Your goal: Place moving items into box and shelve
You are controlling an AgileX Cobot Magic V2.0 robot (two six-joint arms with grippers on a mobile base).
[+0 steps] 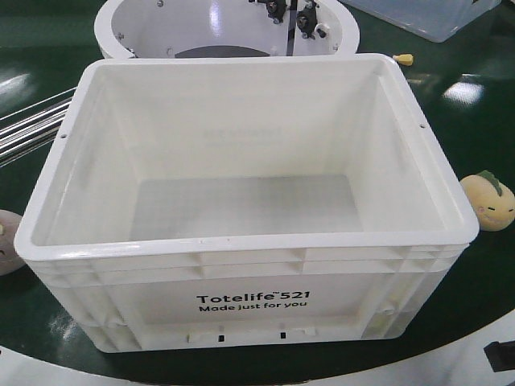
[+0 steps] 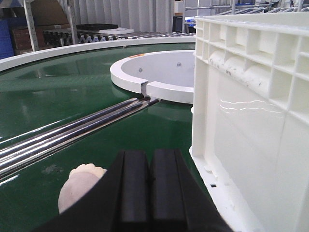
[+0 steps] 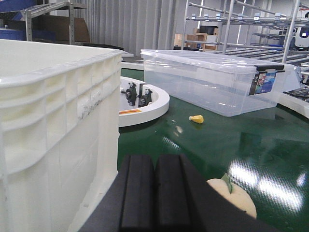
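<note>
Box (image 1: 121, 277) empty — pink toy (image 1: 6, 240) at its 9 o'clock, yellow toy (image 1: 485, 203) at 3. Left tool (image 2: 148, 182) and right tool (image 3: 154, 192) pressed together; spread each before pinching its toy's middle.

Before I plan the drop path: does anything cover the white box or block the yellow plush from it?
Nothing visible. The box is open-topped and empty; the yellow plush lies beside it, only its own wall between.

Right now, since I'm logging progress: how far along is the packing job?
Done: nothing yet, the white box is empty. In hand: nothing; the left pincer and right pincer are both shut with nothing between them. Left: the pink toy and the yellow toy lie outside the box, one each side, then shelving it.
</note>
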